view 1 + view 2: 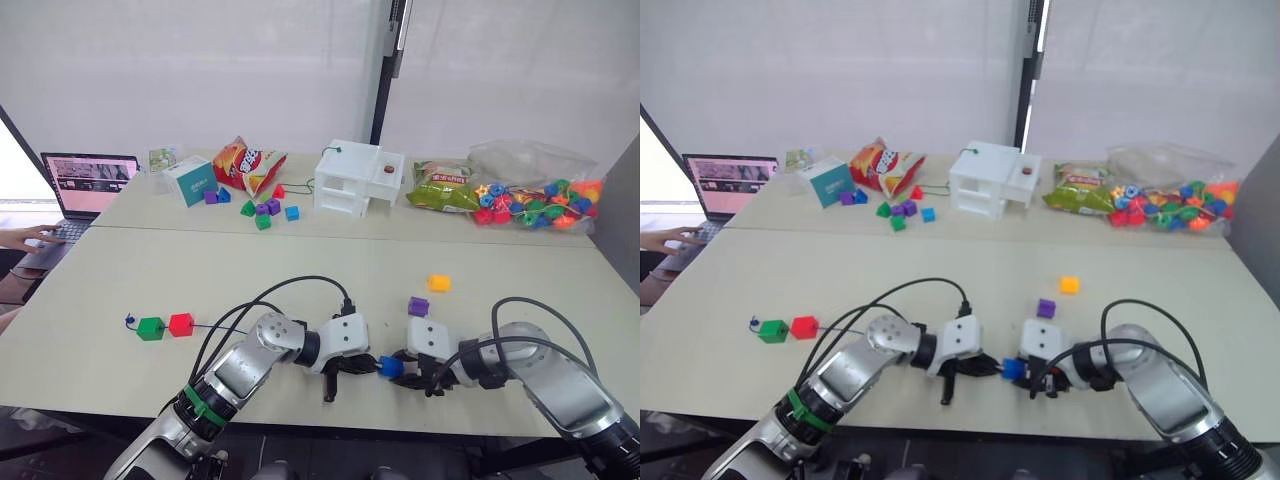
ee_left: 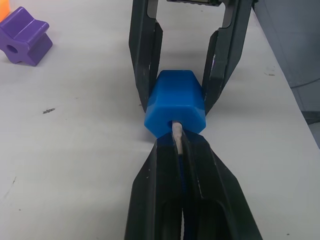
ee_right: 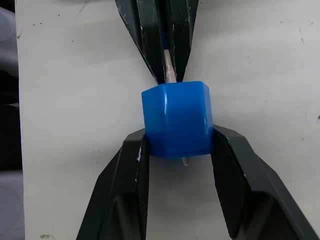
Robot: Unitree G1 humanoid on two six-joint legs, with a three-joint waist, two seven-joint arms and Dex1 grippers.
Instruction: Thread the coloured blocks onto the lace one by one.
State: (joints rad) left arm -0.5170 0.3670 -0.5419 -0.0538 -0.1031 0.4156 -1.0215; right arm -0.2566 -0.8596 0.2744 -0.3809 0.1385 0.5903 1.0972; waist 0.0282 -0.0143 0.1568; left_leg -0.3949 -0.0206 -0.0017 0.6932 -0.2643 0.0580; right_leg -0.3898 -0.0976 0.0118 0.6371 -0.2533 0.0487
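Lace [image 2: 177, 136] tip inside blue block [image 2: 176, 109]

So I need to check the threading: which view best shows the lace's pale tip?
Right wrist view: the pale stiff lace tip pokes out of the blue plastic block. Left wrist view shows it entering; eye views hide it.

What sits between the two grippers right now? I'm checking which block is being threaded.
The blue block, clamped by the right gripper; the left gripper pushes the lace's pale tip through it, as both wrist views show.
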